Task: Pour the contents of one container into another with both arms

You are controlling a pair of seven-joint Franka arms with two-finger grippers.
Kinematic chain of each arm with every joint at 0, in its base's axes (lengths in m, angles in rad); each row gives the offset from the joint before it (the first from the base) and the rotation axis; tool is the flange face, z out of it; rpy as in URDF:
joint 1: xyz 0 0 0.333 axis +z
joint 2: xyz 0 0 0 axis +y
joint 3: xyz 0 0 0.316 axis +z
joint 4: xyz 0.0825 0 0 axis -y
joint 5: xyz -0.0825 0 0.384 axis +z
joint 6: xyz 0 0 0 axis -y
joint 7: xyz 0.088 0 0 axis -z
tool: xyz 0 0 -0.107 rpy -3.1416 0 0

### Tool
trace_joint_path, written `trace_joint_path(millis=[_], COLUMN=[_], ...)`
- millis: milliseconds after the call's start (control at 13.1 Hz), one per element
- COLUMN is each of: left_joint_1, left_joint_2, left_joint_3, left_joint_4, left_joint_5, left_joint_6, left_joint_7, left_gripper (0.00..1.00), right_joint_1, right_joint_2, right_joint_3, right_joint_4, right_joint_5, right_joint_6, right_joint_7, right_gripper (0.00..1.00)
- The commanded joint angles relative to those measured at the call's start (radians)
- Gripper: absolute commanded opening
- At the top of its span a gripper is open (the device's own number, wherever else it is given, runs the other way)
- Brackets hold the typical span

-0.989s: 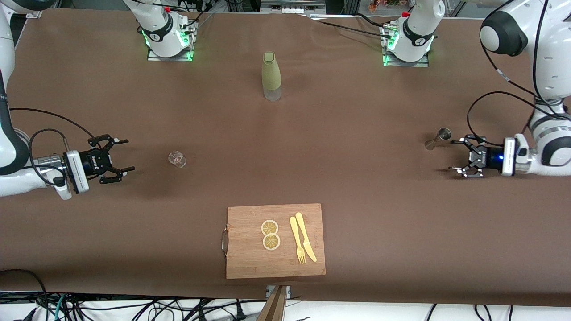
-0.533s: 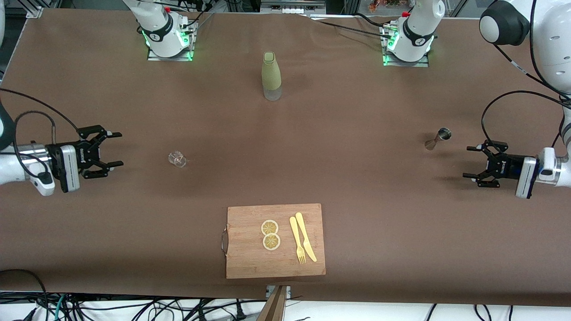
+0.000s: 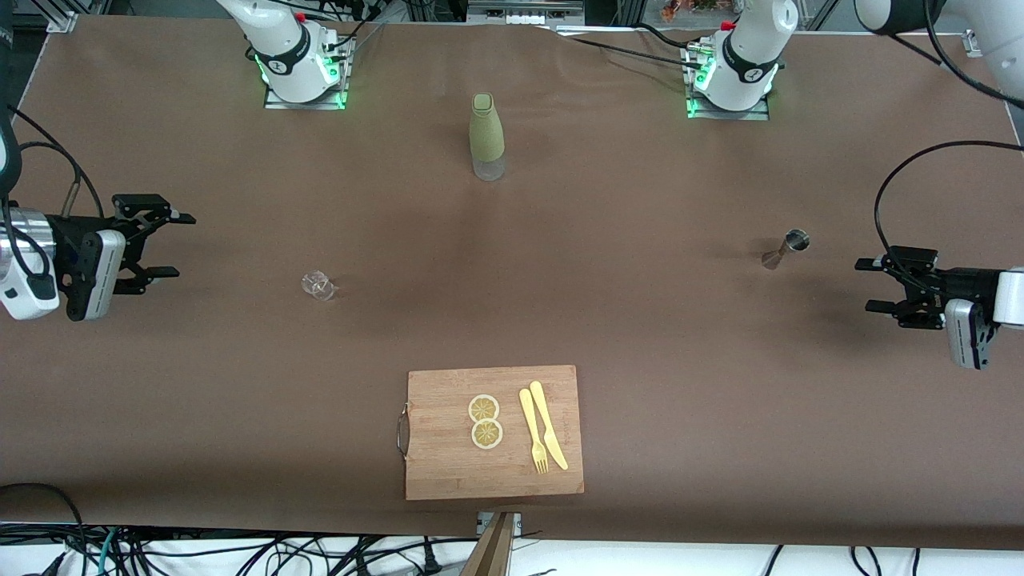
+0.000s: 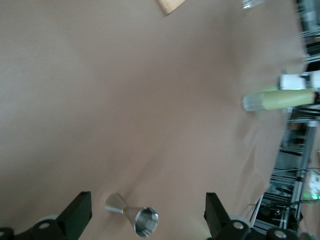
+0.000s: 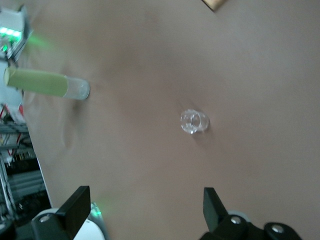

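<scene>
You are looking down on a brown table (image 3: 640, 320) with two white arms based along its top edge. Your right gripper (image 3: 164, 245) hangs over the table at the right arm's end, its fingers (image 5: 75, 205) spread wide and holding nothing. A small clear glass (image 3: 318, 285) stands on the table near it, a little nearer to the front camera, apart from the fingers. Your left gripper (image 3: 876, 284) hangs over the table at the left arm's end, fingers (image 4: 77, 217) likewise spread and empty. A small metal jigger (image 3: 786, 247) stands near it, slightly farther from the front camera, not touched. A green bottle (image 3: 486, 136) with a clear base stands upright midway between the two arm bases, well apart from both grippers. Nearest the front camera, at the table's middle, lies a wooden board (image 3: 448, 472) with a metal handle. On it rest two lemon slices (image 3: 485, 421), touching each other, and beside them a yellow fork (image 3: 533, 432) and knife (image 3: 548, 424) lying side by side.
</scene>
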Motion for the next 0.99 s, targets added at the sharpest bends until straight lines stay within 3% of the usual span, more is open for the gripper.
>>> trace_joint_path(millis=[0,304,457,685,913], left_joint_1=[-0.013,-0.014,-0.014,-0.013,-0.013], left_joint_2=[-0.095,-0.258,-0.313,-0.365,-0.388], left_joint_3=[-0.104,-0.317,-0.397,-0.399,-0.396], left_joint_4=[-0.011,-0.016,-0.017,-0.017,-0.014], left_joint_5=[0.183,0.487,0.566,0.557,0.564], left_joint_6=[0.050,0.044,0.017,0.017,0.023], left_joint_7=[-0.237,-0.711,-0.900,-0.954,-0.956], left_gripper=[1.00,1.00,1.00,1.00,1.00], right_joint_1=[0.091,0.241,0.263,0.294,0.294], right_joint_2=[-0.106,-0.206,-0.236,-0.270,-0.319], right_joint_3=[-0.041,-0.113,-0.117,-0.159,-0.188], right_joint_4=[-0.060,-0.109,-0.134,-0.189,-0.222], right_joint_5=[-0.065,-0.241,-0.292,-0.326,-0.326], right_joint_6=[0.007,0.011,0.019,0.114,0.171], right_joint_7=[0.209,0.541,0.680,0.963,1.109], right_gripper=[1.00,1.00,1.00,1.00,1.00])
